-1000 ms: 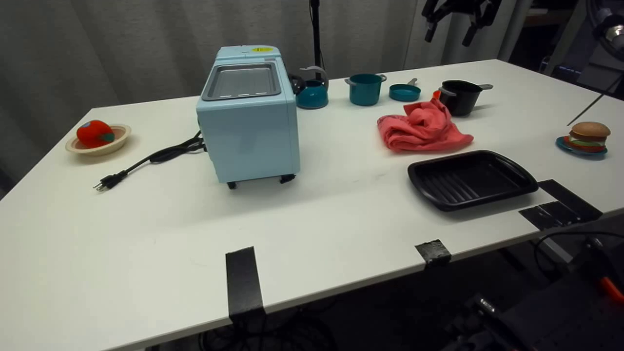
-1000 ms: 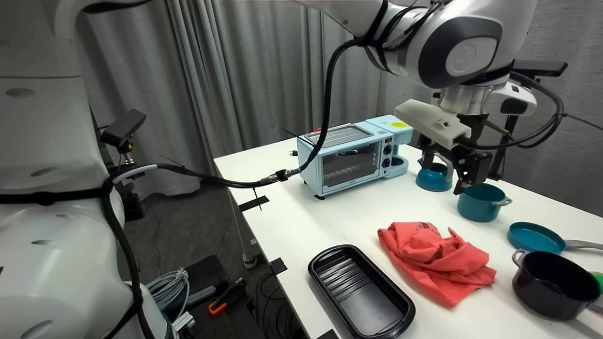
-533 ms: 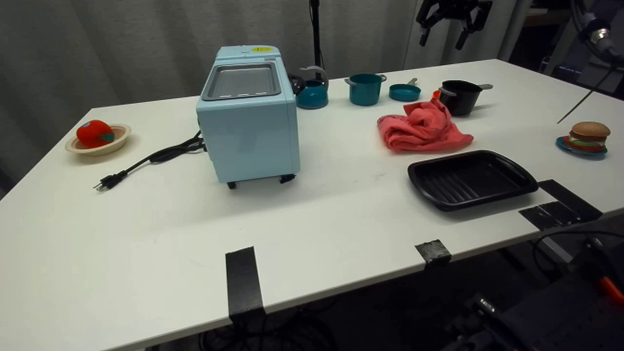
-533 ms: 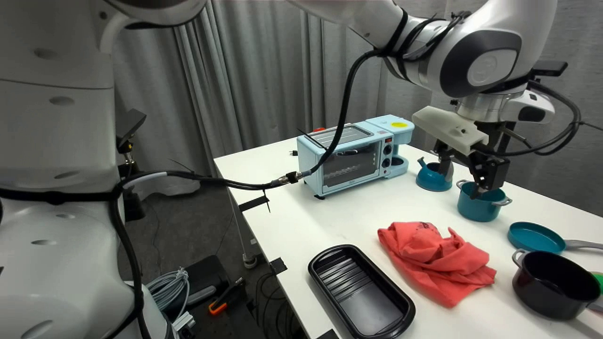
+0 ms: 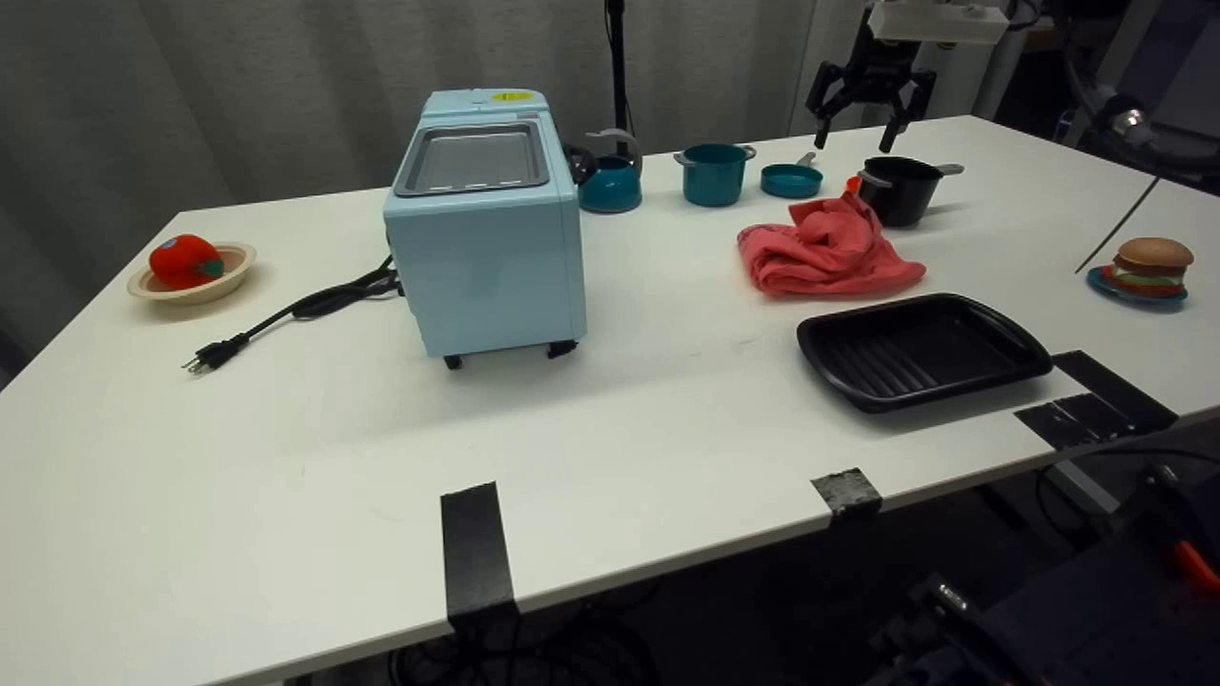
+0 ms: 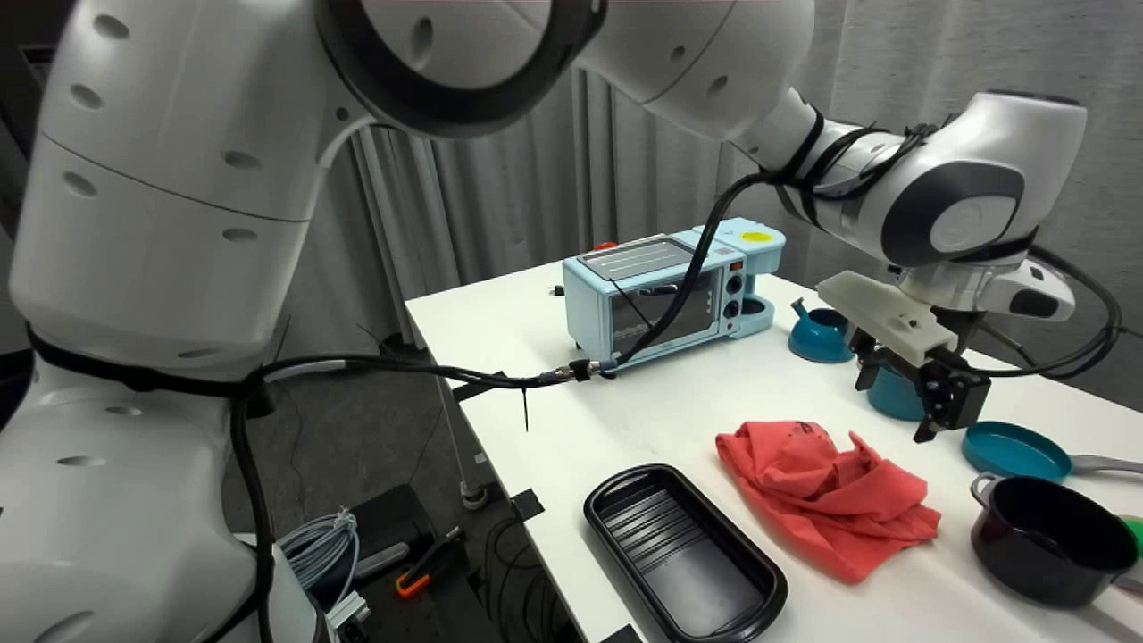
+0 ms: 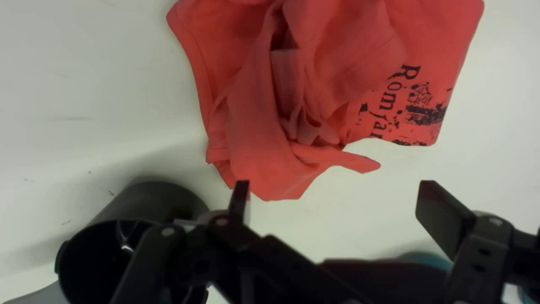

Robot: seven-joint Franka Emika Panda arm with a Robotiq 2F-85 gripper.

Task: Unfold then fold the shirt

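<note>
The red shirt (image 5: 820, 259) lies crumpled in a loose heap on the white table; it also shows in an exterior view (image 6: 817, 491). In the wrist view the shirt (image 7: 257, 139) fills the upper middle, with black printed lettering on its right part and a narrow tip of cloth pointing right. My gripper (image 7: 335, 190) is open and empty, its fingers wide apart. It hangs above the table at the pot side of the shirt, fingers down, in both exterior views (image 5: 855, 145) (image 6: 893, 411). In the wrist view the left fingertip overlaps the shirt's near edge, without visible contact.
A black pot (image 6: 1054, 540), teal pan (image 6: 1016, 449), teal pot (image 5: 715, 176) and teal kettle (image 6: 820, 335) stand near the shirt. A black tray (image 6: 686, 558) lies on its other side. A light blue toaster oven (image 5: 491, 257) and a toy burger (image 5: 1151, 267) are farther off.
My gripper has come down towards the table and moved nearer the black pot, staying open. The shirt and the other objects have not moved.
</note>
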